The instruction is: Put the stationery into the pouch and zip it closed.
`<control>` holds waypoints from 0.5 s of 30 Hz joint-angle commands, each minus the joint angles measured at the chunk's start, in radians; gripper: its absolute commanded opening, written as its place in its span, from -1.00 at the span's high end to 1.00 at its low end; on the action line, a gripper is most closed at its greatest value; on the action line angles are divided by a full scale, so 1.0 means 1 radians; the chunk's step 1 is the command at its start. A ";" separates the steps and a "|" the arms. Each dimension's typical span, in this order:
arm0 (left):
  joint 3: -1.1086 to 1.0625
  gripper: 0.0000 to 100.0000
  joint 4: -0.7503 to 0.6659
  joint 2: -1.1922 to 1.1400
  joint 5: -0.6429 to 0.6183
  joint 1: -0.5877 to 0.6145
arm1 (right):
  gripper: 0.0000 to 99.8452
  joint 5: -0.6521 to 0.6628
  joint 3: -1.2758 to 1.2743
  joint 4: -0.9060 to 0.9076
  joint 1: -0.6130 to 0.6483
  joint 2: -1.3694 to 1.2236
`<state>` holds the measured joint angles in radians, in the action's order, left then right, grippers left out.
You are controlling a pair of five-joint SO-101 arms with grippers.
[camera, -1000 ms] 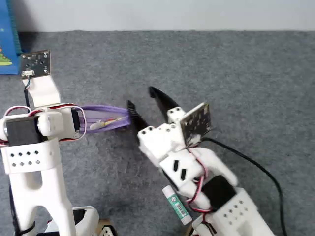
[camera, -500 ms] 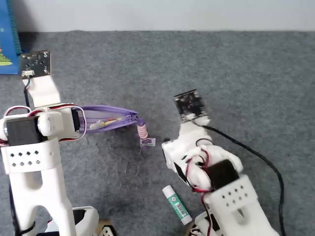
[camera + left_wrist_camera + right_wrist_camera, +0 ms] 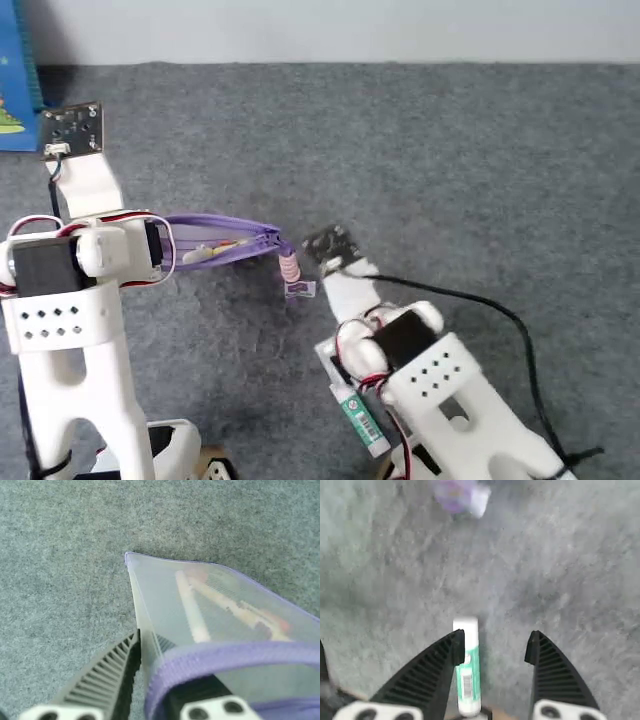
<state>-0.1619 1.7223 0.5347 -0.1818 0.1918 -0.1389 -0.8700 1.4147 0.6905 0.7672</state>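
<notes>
A clear pouch (image 3: 215, 245) with a purple zip edge hangs sideways above the carpet, my left gripper (image 3: 165, 250) shut on its end. Up close, the pouch (image 3: 210, 610) holds pens, and my left gripper (image 3: 147, 647) pinches its edge. A pink charm and tag (image 3: 292, 275) dangle from the pouch's free end. A white and green glue stick (image 3: 362, 420) lies on the carpet, partly under my right arm (image 3: 400, 350). My right gripper (image 3: 496, 637) is open and points down at the glue stick (image 3: 466, 680), which lies between the fingers, close to one finger (image 3: 427, 672).
Grey carpet (image 3: 480, 160) covers the table. A blue book (image 3: 15, 90) lies at the far left edge. The purple tag (image 3: 460, 492) lies beyond the glue stick in the right wrist view. Open carpet stretches to the right and rear.
My right arm has pulled back from the pouch's free end and tipped down over the glue stick. The charm now hangs uncovered. The left arm and pouch have not moved.
</notes>
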 commanded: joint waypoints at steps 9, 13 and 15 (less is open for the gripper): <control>0.004 0.98 -0.028 0.003 0.008 0.005 | 0.61 -0.014 -0.107 -0.090 0.108 -0.130; 0.004 0.98 -0.028 0.003 0.008 0.005 | 0.61 -0.015 -0.199 -0.228 0.160 -0.180; 0.004 0.98 -0.028 0.003 0.008 0.005 | 0.61 -0.023 -0.216 -0.283 0.177 -0.203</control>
<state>-0.1619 1.7223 0.5332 -0.1818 0.1918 -0.1450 -1.0817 1.2075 0.8454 0.5846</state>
